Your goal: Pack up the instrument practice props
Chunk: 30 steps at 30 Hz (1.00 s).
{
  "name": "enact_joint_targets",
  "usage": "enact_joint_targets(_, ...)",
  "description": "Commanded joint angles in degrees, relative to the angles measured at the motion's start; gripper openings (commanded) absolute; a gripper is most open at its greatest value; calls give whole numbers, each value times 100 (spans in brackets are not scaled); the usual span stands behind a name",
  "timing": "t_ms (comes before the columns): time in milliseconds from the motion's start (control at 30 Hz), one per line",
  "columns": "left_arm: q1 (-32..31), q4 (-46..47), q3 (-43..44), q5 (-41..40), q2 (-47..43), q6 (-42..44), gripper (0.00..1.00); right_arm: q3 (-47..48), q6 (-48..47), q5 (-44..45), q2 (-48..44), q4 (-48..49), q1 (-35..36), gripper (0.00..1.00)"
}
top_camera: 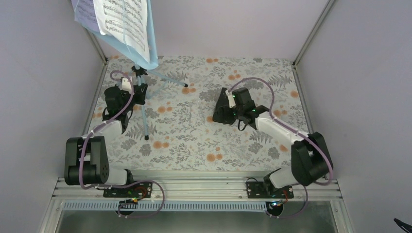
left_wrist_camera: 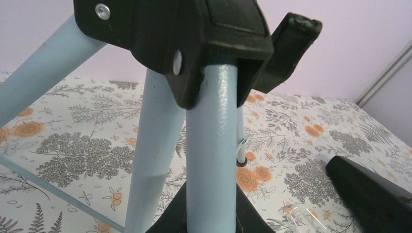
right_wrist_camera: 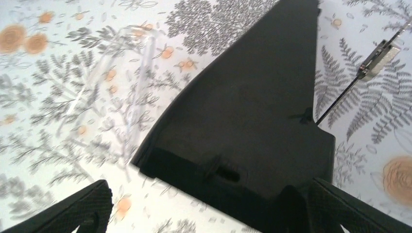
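Upper left of the top view is where the music stand [top_camera: 145, 46] rises, its sheet-music pages [top_camera: 121, 19] resting on the blue desk and two thin legs visibly splayed over the floral surface [top_camera: 194, 131]. The left arm is the nearer one. In its wrist view the stand's pole runs straight up the middle of the frame, and the left end effector [left_wrist_camera: 211, 221] is narrowed onto it, a dark finger pressed to each side at the bottom edge, just below the black leg hub. The pole's long axis lies across the grip, so I judge the stand is held and any lift or fold turns on this hold.

Centre right of the top view holds the black metronome [right_wrist_camera: 252, 116], well apart from the stand, with the right arm next to it. The right end effector [right_wrist_camera: 211, 208] stands wide. Its fingers show at the lower left and lower right corners of the wrist frame, and the metronome's broad base lies between them, closer to the right-hand one. Whether that finger touches it I cannot tell. The body tapers away toward the upper right, its pendulum rod poking out there. A clear plastic piece [right_wrist_camera: 121, 73] lies just beside it, upper left.
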Motion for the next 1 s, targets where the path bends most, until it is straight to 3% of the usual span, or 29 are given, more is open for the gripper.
enact_joint_targets(0,133,257,13,-352,-20,-216,23,-64,361,-433,-596,-519,53,96)
enact_joint_targets(100,131,247,-139,-416,-314,-232,41,97,397,-451,-974,-590,28,100)
enact_joint_targets(233,135,-139,-190,-767,-803,-351,88,214,434,-652,-1383,-526,-248,100)
enact_joint_targets(267,158,-204,-301,-838,-1150,-617,98,76,439,-1155,-1594,-379,-772,100)
enact_joint_targets(467,159,-1015,-72,-862,-1644,-1393,100,-264,431,-2467,-1730,-51,-2229,100)
enact_joint_targets(567,121,-936,-346,-800,-1654,-2128,100,-326,866,-3287,-1443,372,-2818,100)
enact_joint_targets(767,-130,-2486,277,-1197,-1794,-1102,100,-405,1369,-3655,-778,1328,-2851,95)
enact_joint_targets(967,-247,-4130,1336,-1163,-2226,-534,100,12,1046,-3241,-12,1247,-2586,85)
